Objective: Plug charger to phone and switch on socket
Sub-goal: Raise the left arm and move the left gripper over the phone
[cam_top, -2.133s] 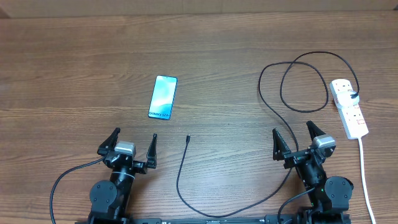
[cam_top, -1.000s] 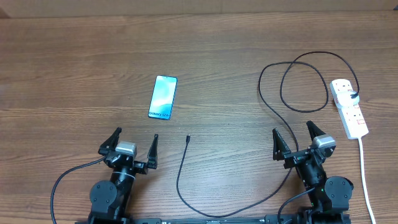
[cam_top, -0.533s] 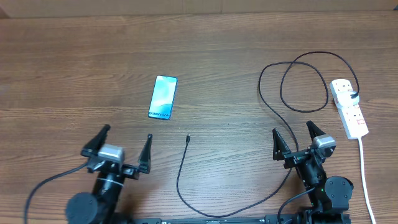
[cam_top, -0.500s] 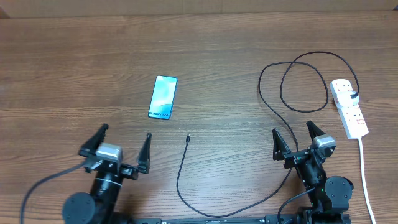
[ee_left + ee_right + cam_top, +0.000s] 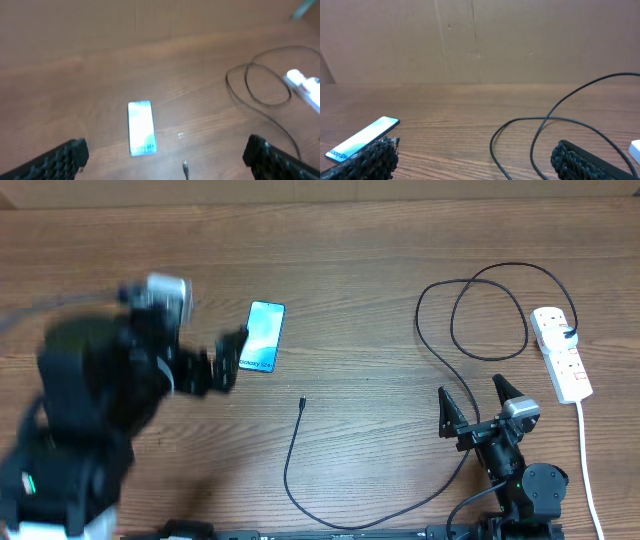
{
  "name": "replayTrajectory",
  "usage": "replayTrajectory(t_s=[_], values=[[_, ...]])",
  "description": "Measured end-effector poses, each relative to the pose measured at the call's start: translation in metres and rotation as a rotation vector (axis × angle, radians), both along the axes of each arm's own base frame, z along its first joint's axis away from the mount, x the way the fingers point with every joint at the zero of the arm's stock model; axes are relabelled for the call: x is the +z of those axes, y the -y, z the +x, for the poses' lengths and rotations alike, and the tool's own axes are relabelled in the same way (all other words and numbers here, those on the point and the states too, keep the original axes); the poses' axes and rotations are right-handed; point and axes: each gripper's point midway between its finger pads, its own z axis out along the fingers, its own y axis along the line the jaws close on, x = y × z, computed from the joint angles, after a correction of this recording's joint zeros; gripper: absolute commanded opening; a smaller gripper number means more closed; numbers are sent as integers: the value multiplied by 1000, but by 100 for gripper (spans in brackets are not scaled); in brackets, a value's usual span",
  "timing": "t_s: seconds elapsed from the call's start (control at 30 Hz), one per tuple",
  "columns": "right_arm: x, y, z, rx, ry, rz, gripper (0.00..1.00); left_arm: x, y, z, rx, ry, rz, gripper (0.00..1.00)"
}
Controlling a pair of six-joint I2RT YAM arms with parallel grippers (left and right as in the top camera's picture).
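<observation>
The phone [image 5: 267, 328] lies flat on the wooden table, its blue-teal screen up. My left gripper [image 5: 215, 360] is blurred, held above the table just left of the phone, open and empty. In the left wrist view the phone [image 5: 141, 127] lies far below between the spread fingers [image 5: 55, 161] of my left gripper [image 5: 167, 160]. The charger's connector tip [image 5: 302, 402] lies loose below the phone and shows in the left wrist view [image 5: 185, 167]. Its cable [image 5: 470, 320] loops over to the socket [image 5: 560, 355] at the right. My right gripper [image 5: 473, 405] rests open and empty near the front edge.
The socket's white cord [image 5: 588, 470] runs to the front edge at far right. A white plug [image 5: 568, 333] sits in the strip. The right wrist view shows the phone [image 5: 362, 137], cable loops [image 5: 520, 125] and a brown cardboard wall [image 5: 480, 40] behind the table.
My left arm has risen from the front edge and swung up and forward toward the phone, still open. The right arm, phone, cable and socket have not moved.
</observation>
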Motion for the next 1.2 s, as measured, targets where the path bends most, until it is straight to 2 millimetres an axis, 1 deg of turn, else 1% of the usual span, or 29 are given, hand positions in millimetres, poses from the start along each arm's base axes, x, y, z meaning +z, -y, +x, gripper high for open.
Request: replayTrajectory(t_s=[0.1, 0.2, 0.3, 0.4, 0.43, 0.47, 0.5, 0.53, 0.57, 0.63, 0.73, 0.9, 1.03, 1.2], values=[[0, 0, 0, 0, 0, 0, 100, 5, 3, 16, -5, -116, 13, 99], [0, 0, 0, 0, 0, 0, 100, -2, 7, 32, -12, -233, 21, 100], [0, 0, 0, 0, 0, 0, 100, -23, 13, 49, -25, -342, 22, 100], [0, 0, 0, 0, 0, 0, 100, -53, 19, 58, -29, -471, 2, 100], [0, 0, 0, 0, 1, 0, 100, -63, 22, 61, -32, -517, -10, 98], [0, 0, 0, 0, 0, 0, 100, -69, 24, 64, -35, -539, -17, 90], [0, 0, 0, 0, 0, 0, 100, -76, 27, 67, -34, -567, -30, 62], [0, 0, 0, 0, 0, 0, 100, -82, 30, 70, -32, -596, -46, 31], [0, 0, 0, 0, 0, 0, 100, -88, 32, 72, -42, -620, -55, 4], [0, 0, 0, 0, 0, 0, 100, -96, 37, 73, -54, -656, -72, 4], [0, 0, 0, 0, 0, 0, 100, -109, 42, 70, -69, -733, -92, 4], [0, 0, 0, 0, 0, 0, 100, -130, 45, 68, -71, -841, -103, 4], [0, 0, 0, 0, 0, 0, 100, -150, 47, 71, -63, -918, -104, 4], [0, 0, 0, 0, 0, 0, 100, -168, 58, 73, -67, -979, -93, 4]])
